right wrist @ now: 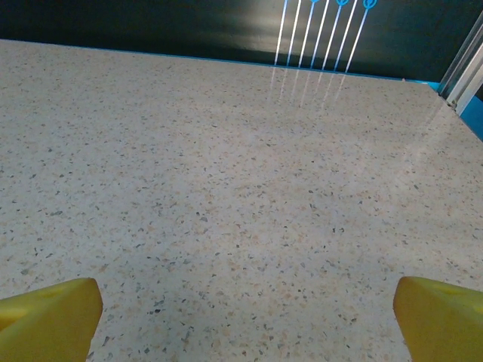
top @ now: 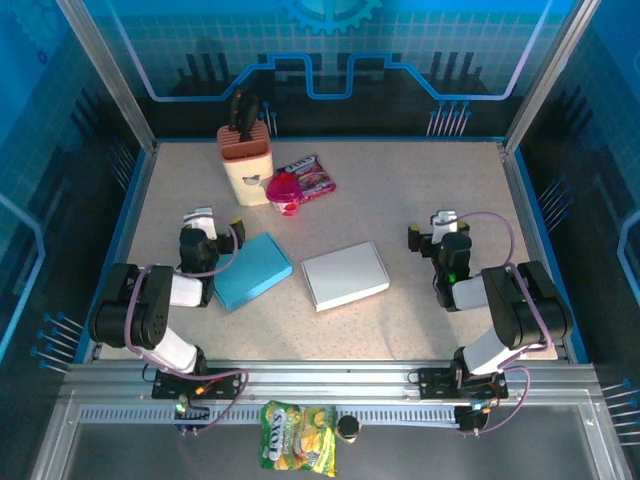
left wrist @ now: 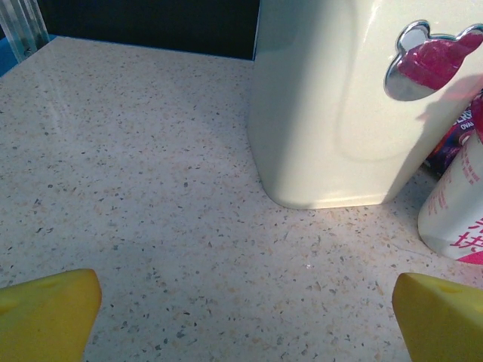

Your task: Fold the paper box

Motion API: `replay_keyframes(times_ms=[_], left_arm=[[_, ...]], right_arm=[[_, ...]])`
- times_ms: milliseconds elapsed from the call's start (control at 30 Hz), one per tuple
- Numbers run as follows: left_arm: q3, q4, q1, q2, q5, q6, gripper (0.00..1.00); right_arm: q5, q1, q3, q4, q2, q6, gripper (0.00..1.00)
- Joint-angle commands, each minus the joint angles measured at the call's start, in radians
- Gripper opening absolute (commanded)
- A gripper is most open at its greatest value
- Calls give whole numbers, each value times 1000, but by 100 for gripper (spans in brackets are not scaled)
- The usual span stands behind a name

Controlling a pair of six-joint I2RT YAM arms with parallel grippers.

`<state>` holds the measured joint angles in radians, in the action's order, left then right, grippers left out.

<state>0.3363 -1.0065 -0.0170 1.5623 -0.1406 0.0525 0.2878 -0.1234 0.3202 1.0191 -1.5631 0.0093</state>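
White paper box [top: 345,276] lies flat on the speckled table [top: 420,180], blue walls [top: 50,140] around. Left of the box the left gripper [top: 200,216], right of it the right gripper [top: 443,218], arms folded low, jaws spread, empty.

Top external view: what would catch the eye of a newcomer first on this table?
Two flat boxes lie in the middle: a blue paper box on the left and a white paper box right of it. Behind them, near the far edge, stands a cream knife block with a brown top.
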Motion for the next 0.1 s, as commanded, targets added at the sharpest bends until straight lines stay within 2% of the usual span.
replay_keyframes(times_ms=[0, 67], left_arm=[[-10, -23, -3, -10, 7, 0, 99], [-13, -25, -3, -10, 9, 2, 99]], right_arm=[[24, 1, 25, -8, 14, -6, 100], [45, -3, -15, 69, 16, -6, 100]])
